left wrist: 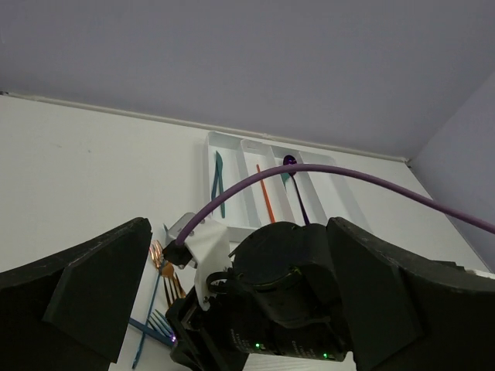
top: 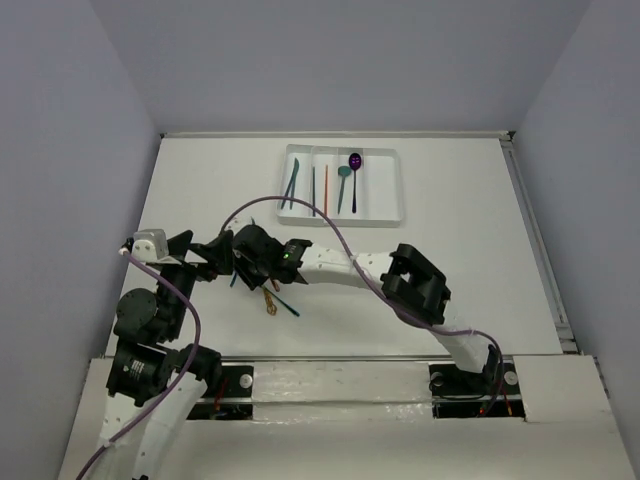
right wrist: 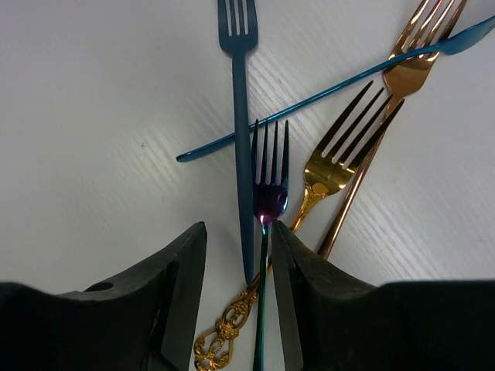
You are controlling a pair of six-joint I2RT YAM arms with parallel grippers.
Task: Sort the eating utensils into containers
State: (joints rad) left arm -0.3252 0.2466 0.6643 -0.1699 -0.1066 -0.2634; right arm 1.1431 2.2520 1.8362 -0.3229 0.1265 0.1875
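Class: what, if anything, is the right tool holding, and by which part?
Nothing clamped: the right tool stands open astride the purple fork, at its neck.

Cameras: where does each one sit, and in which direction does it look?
Top external: above and behind, looking down on the table; the left arm and right arm both show.
Left wrist: on the left arm, looking across the table to the white tray; the left hand frames the right arm's wrist.
Right wrist: looking straight down on crossed forks; the right hand straddles a purple-teal fork.
Shared: the white tray shows in top and left wrist views.
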